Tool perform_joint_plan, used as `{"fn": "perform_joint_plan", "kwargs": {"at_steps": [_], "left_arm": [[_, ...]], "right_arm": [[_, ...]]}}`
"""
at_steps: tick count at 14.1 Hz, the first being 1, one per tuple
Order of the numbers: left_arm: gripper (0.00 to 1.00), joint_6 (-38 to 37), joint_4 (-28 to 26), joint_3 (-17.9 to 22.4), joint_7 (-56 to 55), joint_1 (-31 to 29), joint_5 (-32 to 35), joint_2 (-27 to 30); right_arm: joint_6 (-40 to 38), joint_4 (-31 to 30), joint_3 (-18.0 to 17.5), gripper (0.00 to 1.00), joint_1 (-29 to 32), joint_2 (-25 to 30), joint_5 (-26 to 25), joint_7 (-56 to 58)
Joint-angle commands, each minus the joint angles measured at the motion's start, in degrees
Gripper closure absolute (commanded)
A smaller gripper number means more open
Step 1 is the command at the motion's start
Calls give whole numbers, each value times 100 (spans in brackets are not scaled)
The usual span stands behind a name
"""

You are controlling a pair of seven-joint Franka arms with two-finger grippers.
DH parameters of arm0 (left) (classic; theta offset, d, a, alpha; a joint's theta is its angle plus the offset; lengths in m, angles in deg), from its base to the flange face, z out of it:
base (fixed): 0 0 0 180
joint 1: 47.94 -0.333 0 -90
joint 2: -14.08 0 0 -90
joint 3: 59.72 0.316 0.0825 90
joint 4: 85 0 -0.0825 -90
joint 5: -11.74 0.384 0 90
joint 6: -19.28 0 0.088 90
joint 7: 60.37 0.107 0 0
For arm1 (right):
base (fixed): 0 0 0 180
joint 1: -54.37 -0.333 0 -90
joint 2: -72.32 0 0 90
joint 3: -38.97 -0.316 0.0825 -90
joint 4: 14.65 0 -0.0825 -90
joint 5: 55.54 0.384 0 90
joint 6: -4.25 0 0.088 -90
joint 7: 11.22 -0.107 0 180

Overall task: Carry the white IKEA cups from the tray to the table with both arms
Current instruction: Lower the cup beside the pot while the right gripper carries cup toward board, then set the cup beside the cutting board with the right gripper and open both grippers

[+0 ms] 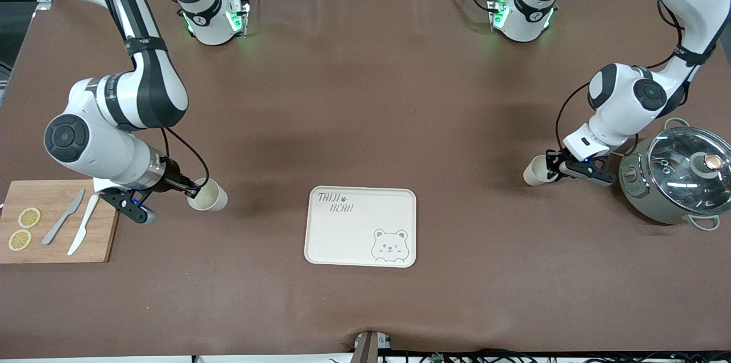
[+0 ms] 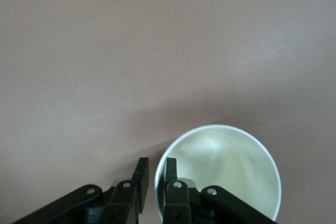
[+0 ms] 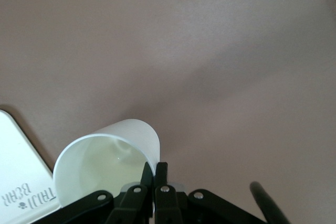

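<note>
One of two white IKEA cups is held by a gripper. My right gripper (image 1: 192,192) is shut on the rim wall of one cup (image 1: 209,195), tilted, over the table between the cutting board and the tray. In the right wrist view the fingers (image 3: 163,174) pinch the cup (image 3: 100,166), one inside and one outside. My left gripper (image 1: 553,170) is opening around the rim of the other cup (image 1: 535,171), upright on the table beside the pot. In the left wrist view the gripper (image 2: 156,176) straddles the rim of that cup (image 2: 226,169).
A cream bear-printed tray (image 1: 354,234) lies mid-table near the front camera; its corner shows in the right wrist view (image 3: 16,174). A wooden cutting board (image 1: 57,240) with lemon slices and two knives lies at the right arm's end. A pot with a glass lid (image 1: 679,177) stands at the left arm's end.
</note>
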Motion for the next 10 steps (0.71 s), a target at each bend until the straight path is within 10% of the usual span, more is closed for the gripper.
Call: {"fn": "perform_joint_plan", "kwargs": {"at_steps": [1, 3, 10], "left_arm": [[45, -98, 195, 45, -83, 28, 246, -139], [26, -141, 186, 45, -91, 19, 255, -95], [12, -544, 151, -16, -750, 98, 536, 203]], "right_arm": [[223, -299, -98, 100, 275, 154, -94, 442], [337, -509, -98, 100, 477, 188, -94, 933], [1776, -1563, -89, 100, 960, 215, -190, 2068]]}}
